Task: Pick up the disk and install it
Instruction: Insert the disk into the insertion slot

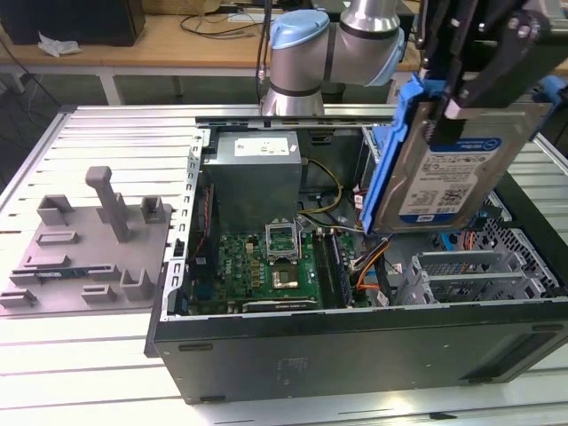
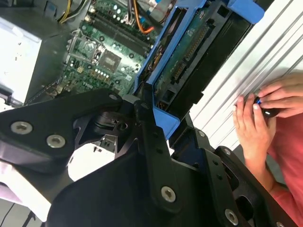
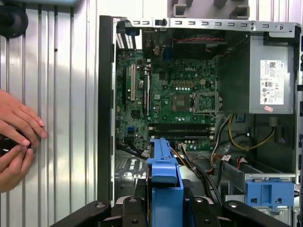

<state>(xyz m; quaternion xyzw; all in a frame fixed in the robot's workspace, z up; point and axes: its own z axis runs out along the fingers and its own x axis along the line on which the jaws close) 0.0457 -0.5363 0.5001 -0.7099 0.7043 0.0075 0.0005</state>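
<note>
Case wall: black near side of the open computer case (image 1: 355, 346), lying flat across the lower middle of the exterior view.
Counter: ribbed aluminium counter (image 1: 80, 373) under everything, pale slats running out to both sides.
Fixture plate: grey moulded fixture plate (image 1: 89, 240) with upright posts, on the exterior view's left, just beside the case.
Disk: and there it is, the disk (image 1: 461, 169), up in the air over the case on the exterior view's right, tilted, white-and-blue label facing the camera, blue frame down its edge. Green circuit side on show in the second wrist view (image 2: 189, 61), edge-on in the first wrist view (image 3: 164, 179).
End effector: end effector (image 1: 479, 89) clamped tight on the disk, black fingers (image 2: 147, 123) pressed against the blue frame.
Drive cage: grey metal drive cage (image 1: 461, 275) inside the case, below the hanging disk.
Motherboard: green motherboard (image 1: 266, 262) on the case floor, mid-frame.
Hands: a person's hands (image 3: 16, 137) on the counter outside the case, pinching something small and dark, too small to identify.
Power supply: grey power supply (image 1: 257, 169) at the case's far end.
Arm: silver and pale-blue arm (image 1: 328, 44) rising beyond the case, top centre.
Wooden desk: wooden desk (image 1: 177, 40) along the far top edge.
</note>
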